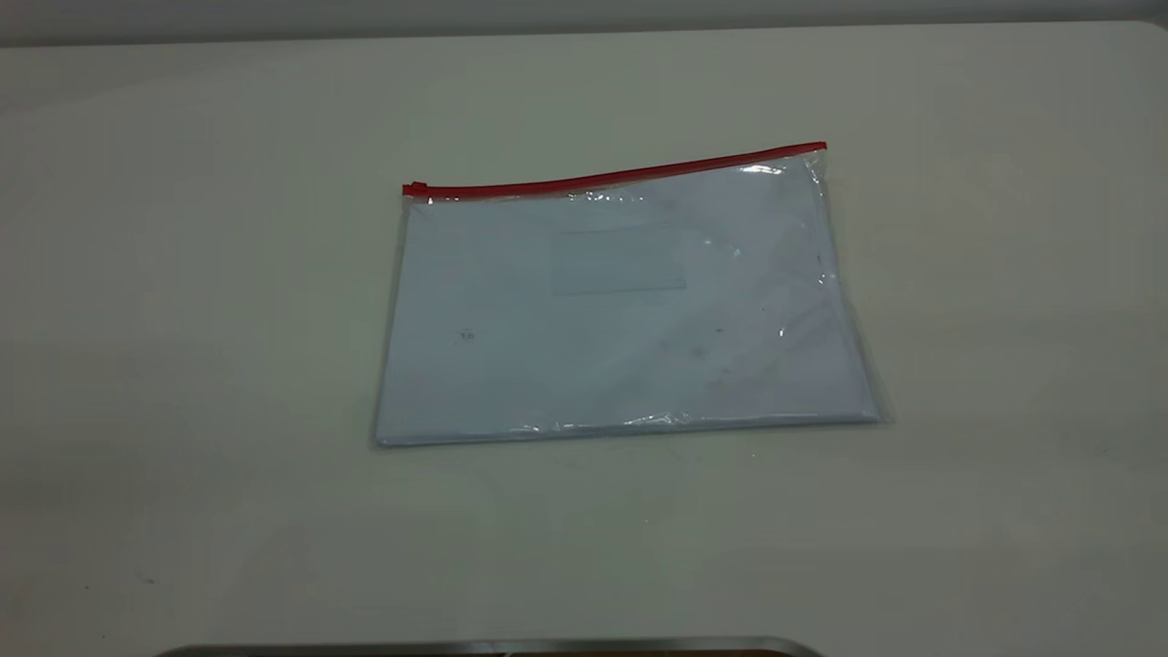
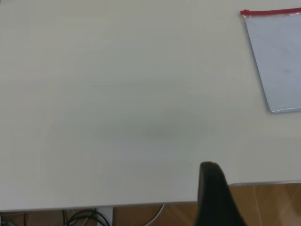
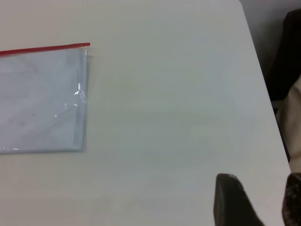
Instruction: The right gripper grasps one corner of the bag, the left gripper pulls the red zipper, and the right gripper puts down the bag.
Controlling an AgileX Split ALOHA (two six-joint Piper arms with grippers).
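Observation:
The bag [image 1: 620, 310] lies flat mid-table, a clear pouch with white sheets inside. The red zipper [image 1: 620, 175] runs along its far long edge, with the slider tab [image 1: 415, 189] at the left end. Neither gripper shows in the exterior view. The left gripper [image 2: 254, 207] hangs over the table's near edge, open and empty, far from the bag [image 2: 280, 61] and its zipper [image 2: 270, 12]. Only one finger [image 2: 212, 193] of it shows. The right gripper [image 3: 268, 197] is about half open near the table's right edge, well clear of the bag [image 3: 40, 99] and zipper [image 3: 44, 48].
The pale table [image 1: 182, 365] spreads wide around the bag. A metal strip [image 1: 493, 648] lies at its near edge. Cables [image 2: 84, 217] hang below the edge over a wooden floor. A dark object [image 3: 289, 56] stands beyond the table's right edge.

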